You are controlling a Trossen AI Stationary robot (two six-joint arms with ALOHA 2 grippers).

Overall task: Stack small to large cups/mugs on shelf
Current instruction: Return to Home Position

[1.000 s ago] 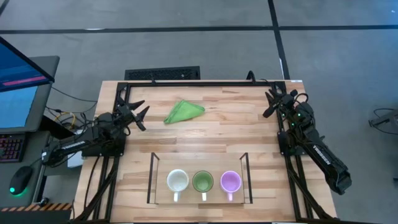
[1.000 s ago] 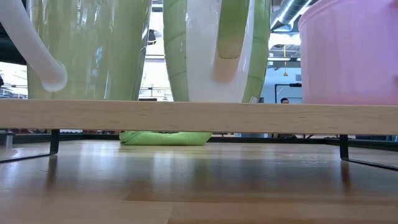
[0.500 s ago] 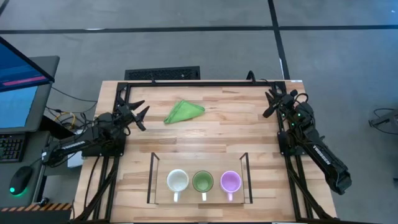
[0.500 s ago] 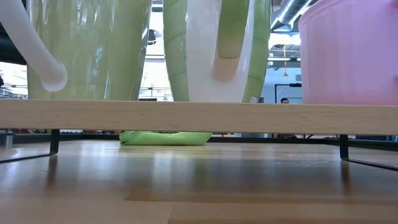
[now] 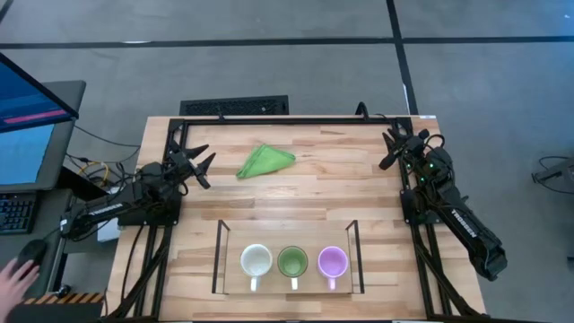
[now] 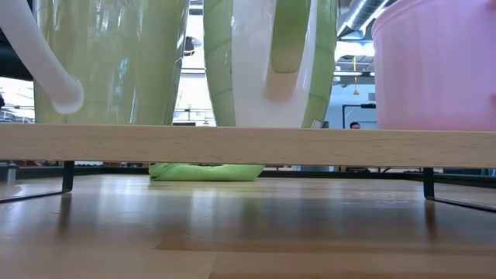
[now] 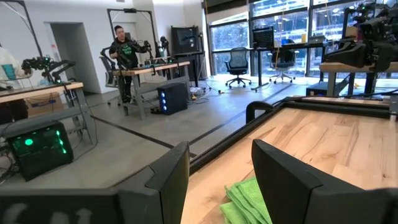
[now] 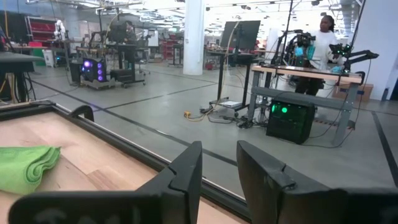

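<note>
Three mugs stand side by side on the shelf's light wooden top (image 5: 287, 282) near the table's front edge: white (image 5: 256, 262) at left, green (image 5: 292, 262) in the middle, light purple (image 5: 333, 262) at right, handles toward the front. In the low view they rest on the shelf's board (image 6: 248, 146): white (image 6: 116, 62), green (image 6: 271, 62), purple (image 6: 438, 66). My left gripper (image 5: 203, 167) is open and empty by the table's left edge. My right gripper (image 5: 389, 151) is open and empty by the right edge.
A folded green cloth (image 5: 265, 161) lies on the table toward the far side, also in the left wrist view (image 7: 245, 199) and the right wrist view (image 8: 25, 167). A person's hand (image 5: 13, 274) is at a mouse left of the table. People stand in the room beyond.
Both arms and the mugs have kept still. A person's hand has come into view at the mouse left of the table.
</note>
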